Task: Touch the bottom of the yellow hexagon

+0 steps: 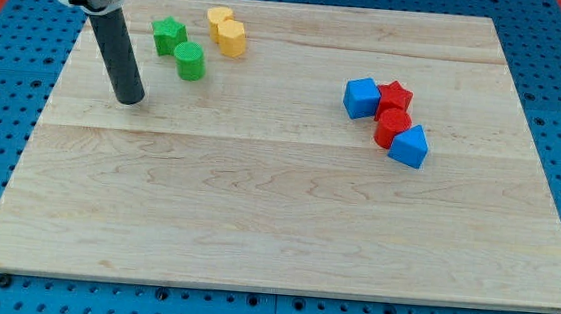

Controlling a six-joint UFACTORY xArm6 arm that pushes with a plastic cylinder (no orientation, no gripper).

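The yellow hexagon [232, 37] lies near the board's top left, touching another yellow block [218, 18] just above and left of it. My tip [130, 98] rests on the board well to the left of and below the hexagon. A green star [169, 36] and a green cylinder [189, 61] lie between my tip and the hexagon.
A cluster lies at the view's right: a blue cube [361, 97], a red star [395, 94], a red block [392, 127] and a blue block [409, 146]. The wooden board [276, 217] sits on a blue perforated table.
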